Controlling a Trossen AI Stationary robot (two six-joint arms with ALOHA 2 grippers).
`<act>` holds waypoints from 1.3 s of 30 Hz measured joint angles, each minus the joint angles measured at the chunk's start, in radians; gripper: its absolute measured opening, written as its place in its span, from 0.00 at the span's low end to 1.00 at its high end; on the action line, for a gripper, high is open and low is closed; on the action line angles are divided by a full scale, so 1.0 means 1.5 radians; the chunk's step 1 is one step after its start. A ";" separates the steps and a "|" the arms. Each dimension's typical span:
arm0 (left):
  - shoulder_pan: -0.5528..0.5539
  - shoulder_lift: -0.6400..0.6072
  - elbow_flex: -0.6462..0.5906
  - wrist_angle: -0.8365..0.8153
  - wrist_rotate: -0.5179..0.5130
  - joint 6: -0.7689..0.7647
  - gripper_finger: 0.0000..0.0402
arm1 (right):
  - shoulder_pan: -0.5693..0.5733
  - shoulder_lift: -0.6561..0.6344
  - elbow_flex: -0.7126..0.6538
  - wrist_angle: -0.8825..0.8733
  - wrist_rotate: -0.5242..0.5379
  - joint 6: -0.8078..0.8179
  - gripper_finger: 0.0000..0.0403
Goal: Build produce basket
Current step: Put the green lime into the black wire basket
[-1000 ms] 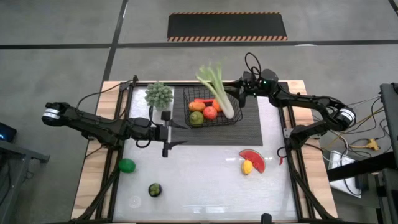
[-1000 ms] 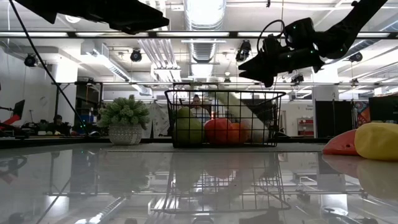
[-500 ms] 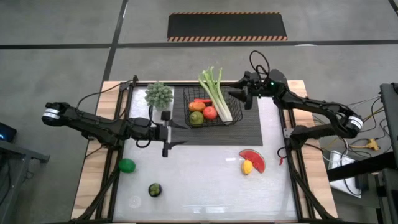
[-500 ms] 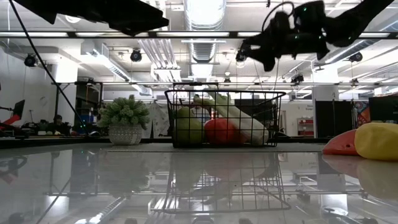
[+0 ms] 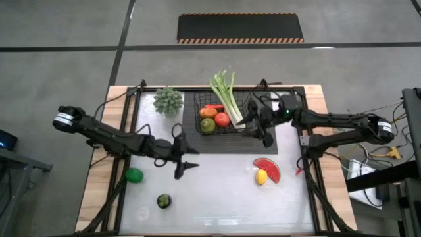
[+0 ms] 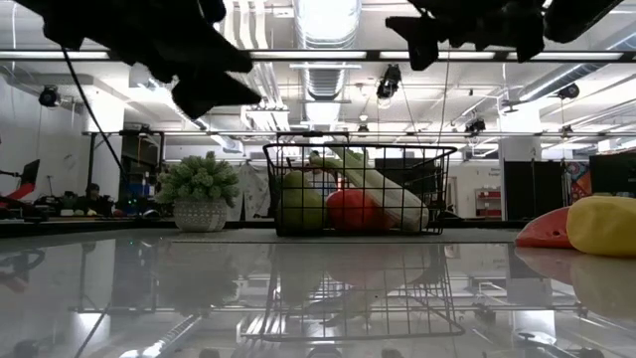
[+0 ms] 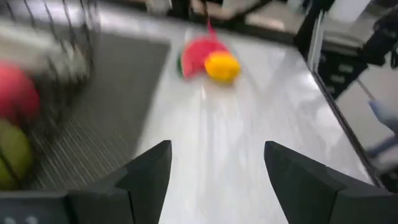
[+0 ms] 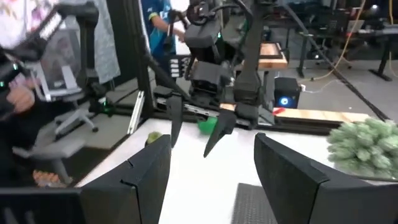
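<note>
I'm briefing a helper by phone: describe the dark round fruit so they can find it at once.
Start at the wire basket on the dark mat, then look to the table's opposite, near-left corner. Past the green lime lies the dark round fruit, alone on the pale surface. It is the only blackish piece; its nearest neighbour is bright green.

Basket (image 5: 225, 113) sits on the mat (image 5: 263, 141) at the table's back, celery (image 5: 228, 100) lying in it beside the apples. Potted plant (image 5: 168, 100) just left. Watermelon slice (image 5: 268, 168) and lemon (image 5: 262, 176) touching, front right; lime (image 5: 134, 175) front left.
</note>
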 joint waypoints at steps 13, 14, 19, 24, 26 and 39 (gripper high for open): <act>-0.099 0.077 0.206 -0.817 0.111 -0.236 0.60 | 0.107 0.002 0.000 -0.038 0.062 -0.075 0.53; -0.110 0.079 0.217 -0.870 0.128 -0.231 0.60 | 0.108 0.002 0.000 -0.038 0.062 -0.075 0.53; -0.162 0.068 0.246 -1.044 0.167 -0.235 0.60 | 0.108 0.002 -0.001 -0.051 0.063 -0.074 0.53; -0.234 0.044 0.215 -1.053 0.167 -0.235 0.60 | 0.109 0.003 -0.003 -0.052 0.063 -0.075 0.53; -0.261 0.040 0.203 -1.051 0.172 -0.235 0.60 | 0.109 0.003 -0.006 -0.052 0.063 -0.075 0.53; -0.316 0.041 0.178 -1.051 0.186 -0.297 0.60 | 0.109 0.003 -0.020 -0.052 0.062 -0.067 0.53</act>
